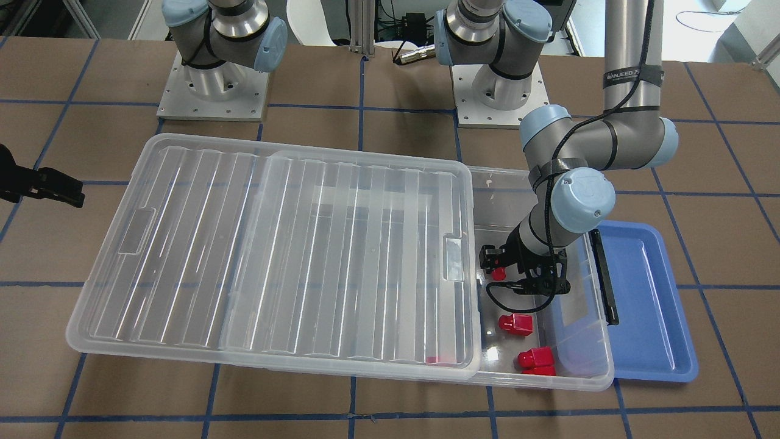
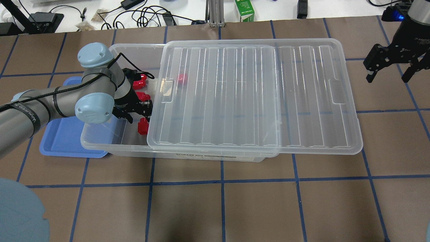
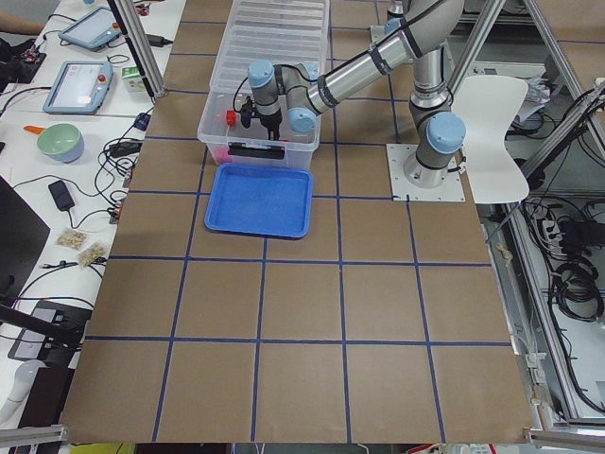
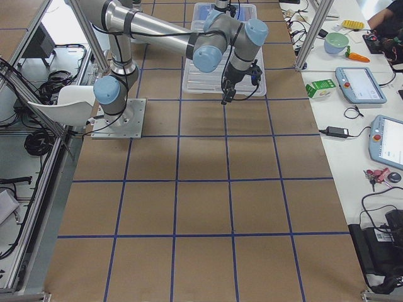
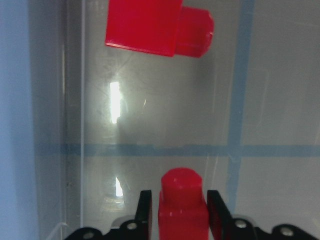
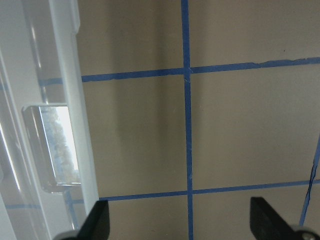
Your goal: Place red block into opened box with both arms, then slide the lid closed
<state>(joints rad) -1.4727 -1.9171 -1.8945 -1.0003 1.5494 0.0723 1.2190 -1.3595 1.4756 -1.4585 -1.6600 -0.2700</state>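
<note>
My left gripper reaches down into the uncovered end of the clear box and is opening around a red block, which also shows as the red block nearest the robot. Other red blocks lie loose on the box floor, and one shows through the lid. The ribbed clear lid covers most of the box and overhangs its far end on the robot's right. Beyond that end, above the table, my right gripper hangs open with nothing between its fingers.
A blue tray lies against the box's open end, beside the black bar latch. The table is brown with blue tape lines. Cables, a green carton and tablets sit past its far edge.
</note>
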